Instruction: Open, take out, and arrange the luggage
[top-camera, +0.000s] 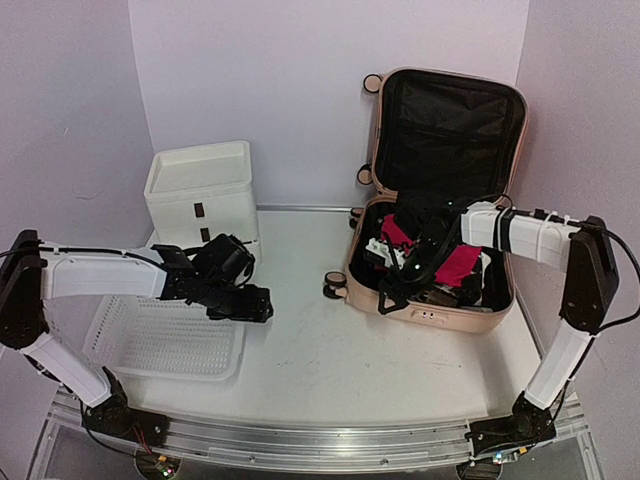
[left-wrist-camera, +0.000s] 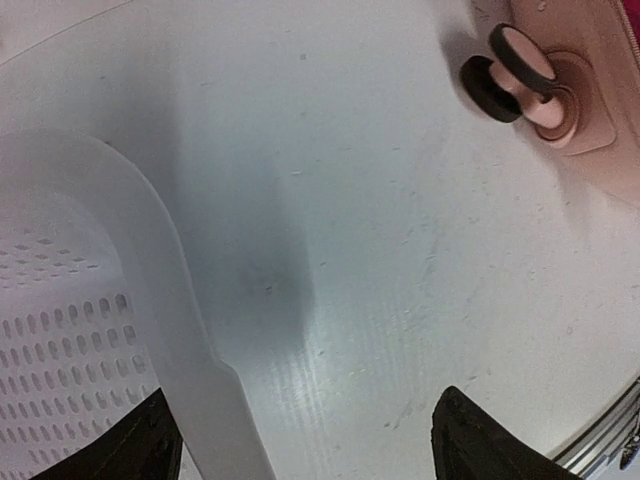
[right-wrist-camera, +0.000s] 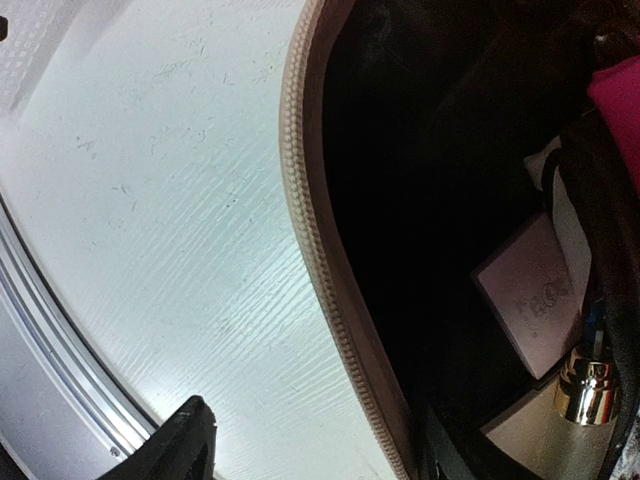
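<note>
The pale pink luggage (top-camera: 440, 315) lies open at the right. Its black-lined lid (top-camera: 450, 130) stands upright against the back wall. Red cloth (top-camera: 455, 268) and several small items fill the lower half. My right gripper (top-camera: 398, 278) hangs open over the case's front-left rim (right-wrist-camera: 320, 260), one finger outside above the table and the other inside. Its wrist view shows a pale box (right-wrist-camera: 530, 300), a gold-capped bottle (right-wrist-camera: 585, 390) and pink cloth (right-wrist-camera: 615, 100) inside. My left gripper (top-camera: 255, 302) is open and empty above the basket's right rim (left-wrist-camera: 170, 330). A caster wheel (left-wrist-camera: 510, 60) shows in the left wrist view.
A white plastic drawer unit (top-camera: 200, 195) stands at the back left. A white perforated basket (top-camera: 160, 340) lies in front of it, under my left arm. A metal rail (top-camera: 300, 445) runs along the table's near edge. Walls close the back and sides.
</note>
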